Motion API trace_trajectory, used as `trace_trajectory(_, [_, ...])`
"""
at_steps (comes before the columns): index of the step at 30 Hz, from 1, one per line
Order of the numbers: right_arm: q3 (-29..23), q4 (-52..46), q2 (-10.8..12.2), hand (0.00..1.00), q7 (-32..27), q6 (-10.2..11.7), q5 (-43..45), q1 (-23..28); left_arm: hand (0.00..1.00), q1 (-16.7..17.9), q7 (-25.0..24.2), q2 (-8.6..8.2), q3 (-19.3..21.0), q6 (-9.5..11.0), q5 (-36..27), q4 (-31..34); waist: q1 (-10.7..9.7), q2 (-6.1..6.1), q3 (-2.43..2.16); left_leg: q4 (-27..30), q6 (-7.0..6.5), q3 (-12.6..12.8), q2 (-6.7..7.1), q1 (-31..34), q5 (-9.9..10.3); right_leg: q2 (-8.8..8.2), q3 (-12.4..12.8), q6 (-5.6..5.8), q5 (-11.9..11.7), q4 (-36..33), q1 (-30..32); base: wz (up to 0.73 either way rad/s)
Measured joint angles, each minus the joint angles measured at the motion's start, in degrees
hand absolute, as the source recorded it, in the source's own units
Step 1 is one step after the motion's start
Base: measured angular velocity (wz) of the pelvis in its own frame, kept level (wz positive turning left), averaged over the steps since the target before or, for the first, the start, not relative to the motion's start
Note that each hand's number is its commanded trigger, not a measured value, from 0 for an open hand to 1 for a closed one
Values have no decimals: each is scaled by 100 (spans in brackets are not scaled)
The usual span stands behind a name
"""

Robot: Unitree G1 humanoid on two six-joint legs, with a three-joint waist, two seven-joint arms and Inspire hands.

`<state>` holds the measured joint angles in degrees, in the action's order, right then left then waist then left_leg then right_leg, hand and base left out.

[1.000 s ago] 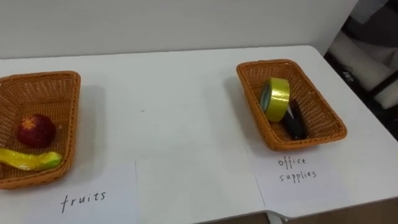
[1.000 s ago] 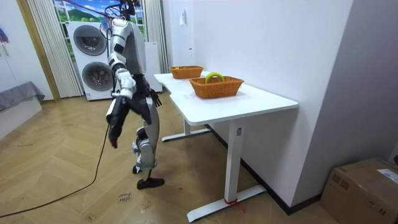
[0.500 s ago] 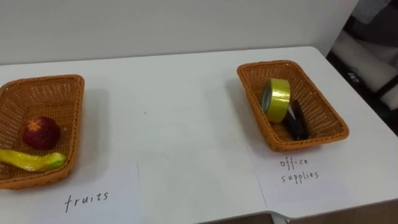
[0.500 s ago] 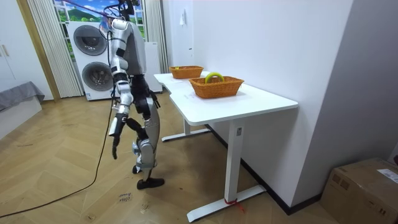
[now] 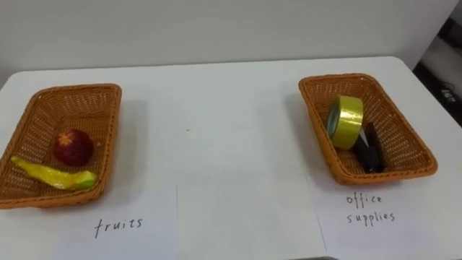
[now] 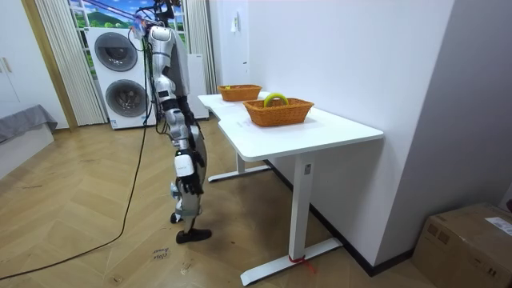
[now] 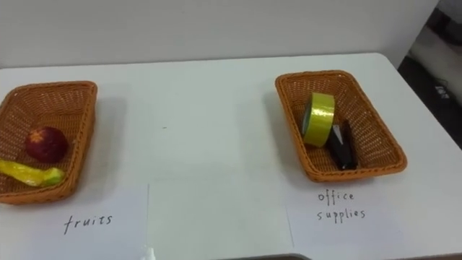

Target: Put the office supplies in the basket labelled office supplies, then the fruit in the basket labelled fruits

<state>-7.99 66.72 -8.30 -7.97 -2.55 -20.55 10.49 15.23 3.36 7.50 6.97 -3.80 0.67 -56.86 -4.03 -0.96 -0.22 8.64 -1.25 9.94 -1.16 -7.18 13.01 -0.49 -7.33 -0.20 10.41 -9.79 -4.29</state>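
While the robot's right hand (image 6: 187,186) hangs near the table (image 5: 231,108), fingers too small for you to judge, the apple (image 5: 72,146) and banana (image 5: 54,175) lie in the left basket (image 5: 79,89), and the yellow tape (image 5: 346,121) and a black object (image 5: 372,148) in the right basket (image 5: 319,137).

Fruit basket (image 5: 79,89), orange-brown woven wicker, rect., sits fwd-left of my right hand (image 6: 186,166), well apart. That hand hangs low by my leg. In the basket: round red apple (image 5: 73,146), yellow-green banana (image 5: 54,175) flat just in front. Supplies basket (image 5: 339,76), same wicker, fwd of that hand: yellow tape roll (image 5: 346,121) on edge, touching a black oblong item (image 5: 372,152), type unclear.
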Motion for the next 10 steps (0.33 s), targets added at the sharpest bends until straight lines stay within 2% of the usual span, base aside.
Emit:
trace_trajectory(5, [350, -87, 8, 0, 535, -1, 739, -210, 0, -81, 3, -11, -35, 19, 7, -4, 256, 33, 8, 10, 5, 2, -4, 35, 4, 2, 8, -4, 2, 1, 38, 0])
trace_trajectory(10, [562, -183, 11, 0, 883, 4, 841, -361, 0, -113, 6, -91, -24, 23, -17, -7, 325, 73, 8, 21, 1, -65, 8, 45, 6, -14, -67, -1, 1, -2, 9, 7])
